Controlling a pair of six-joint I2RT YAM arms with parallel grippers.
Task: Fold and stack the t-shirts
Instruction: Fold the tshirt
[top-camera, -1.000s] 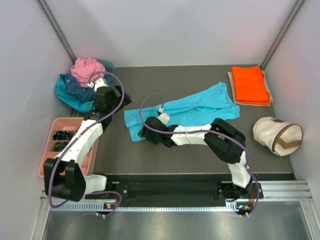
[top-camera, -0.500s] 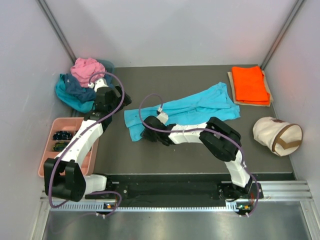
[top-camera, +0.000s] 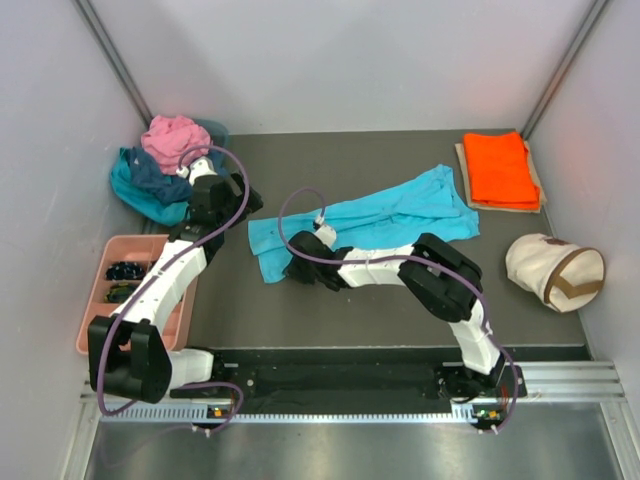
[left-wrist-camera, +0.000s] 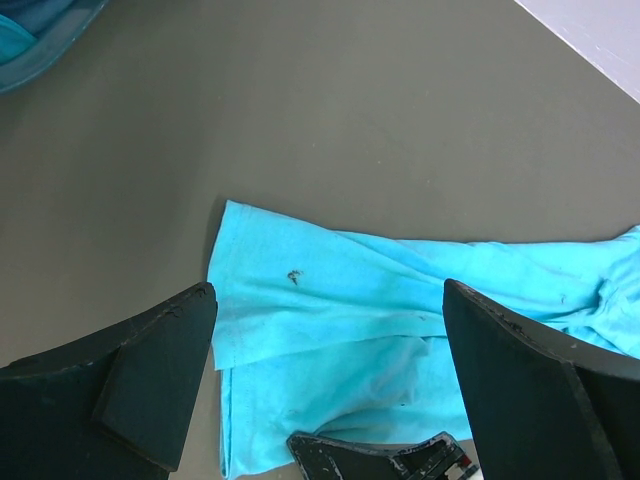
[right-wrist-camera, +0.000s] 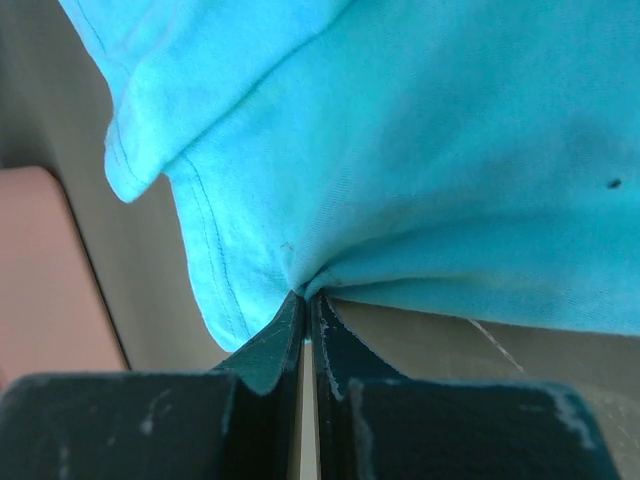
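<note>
A bright turquoise t-shirt (top-camera: 385, 220) lies spread, a little crumpled, across the middle of the dark table. My right gripper (top-camera: 296, 268) is low at its near left hem, shut on a pinch of the turquoise cloth (right-wrist-camera: 300, 270), which bunches where the fingertips (right-wrist-camera: 290, 320) meet. Above the shirt's left end (left-wrist-camera: 300, 300) hovers my left gripper (top-camera: 228, 203), open and holding nothing. Its wrist view shows the right gripper's tip (left-wrist-camera: 385, 458) at the cloth edge. An orange t-shirt (top-camera: 499, 169) lies folded at the back right. Pink (top-camera: 172, 137), navy (top-camera: 155, 177) and teal (top-camera: 135, 195) t-shirts are heaped at the back left.
A cream canvas bag (top-camera: 553, 268) with a brown strap lies at the right. A pink tray (top-camera: 112, 318) holding small dark items sits at the near left, beside the left arm. Grey walls close in both sides and the back.
The right gripper's jaws have shut on the turquoise shirt's near left hem, after the arm slid slightly toward it. The left arm has stayed still and open.
</note>
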